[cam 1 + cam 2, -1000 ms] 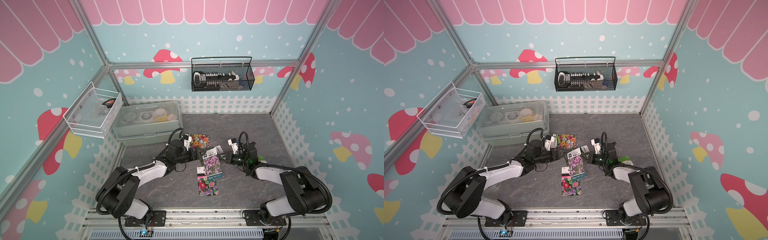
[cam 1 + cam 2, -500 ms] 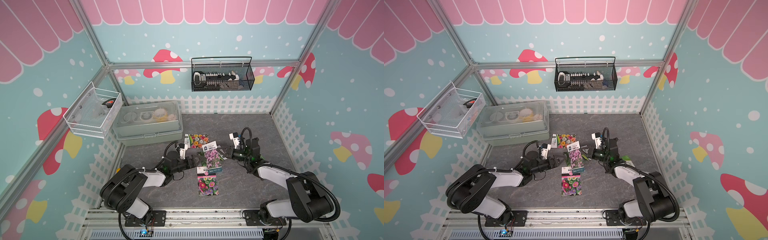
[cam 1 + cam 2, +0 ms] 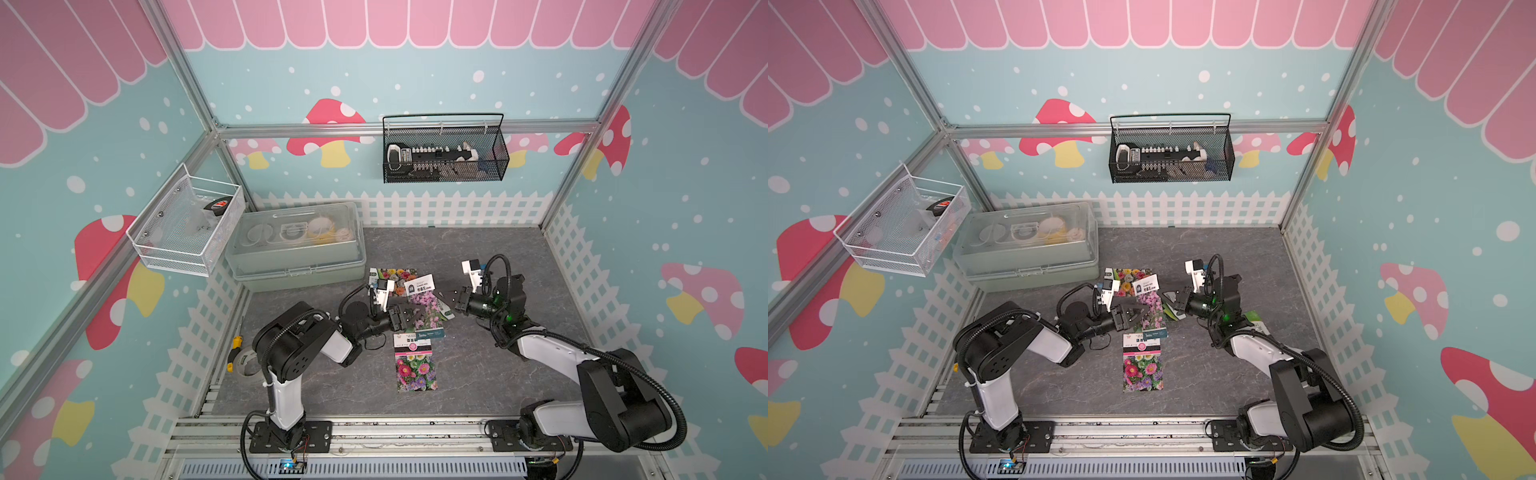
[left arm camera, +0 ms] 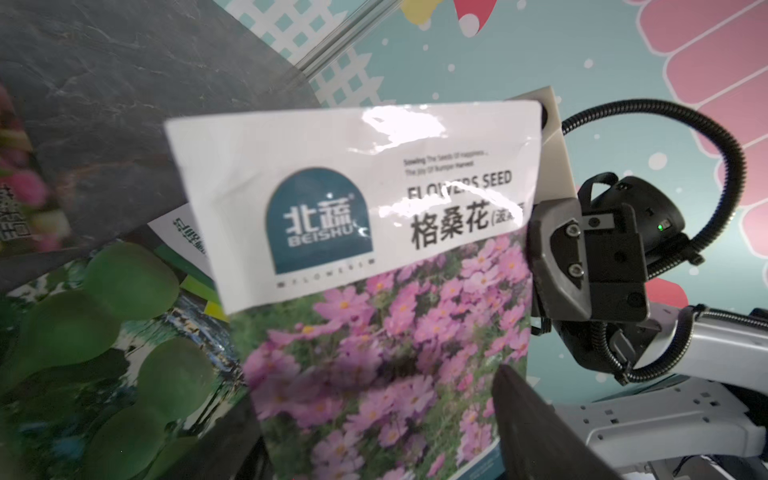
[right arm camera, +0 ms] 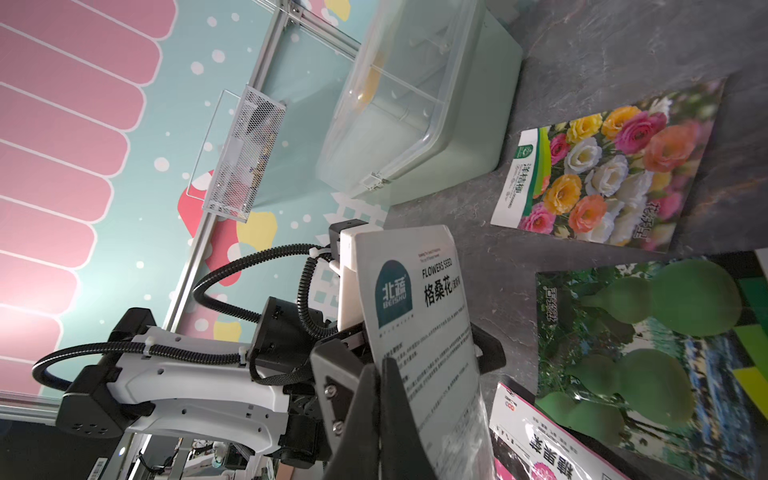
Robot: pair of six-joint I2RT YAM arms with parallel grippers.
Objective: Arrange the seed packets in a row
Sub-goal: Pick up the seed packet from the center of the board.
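My right gripper is clamped shut on the pink cosmos packet, its two fingers pressed together on one long side edge, as the right wrist view shows plainly. The packet stands lifted off the grey table near its middle. It is tilted, with the white label strip uppermost and the printed face turned toward my left arm. In both top views its teal lower strip lies over the top edge of the aster packet, though I cannot tell whether the two touch. My left gripper sits on the other side of the lifted packet with its jaws apart, one finger to each side of the packet's lower half. I cannot tell whether either finger presses on it. The other packets lie flat. The rose packet is behind the lifted one, just beside the front corner of the pale green storage box. The gourd packet lies beneath and beside the lifted packet, toward my right arm, and only its striped edge shows in the top views. The aster packet lies nearest my bases, lengthwise. A green packet shows partly from under my right forearm. A tape roll rests at the table's left edge, well apart from all the packets.
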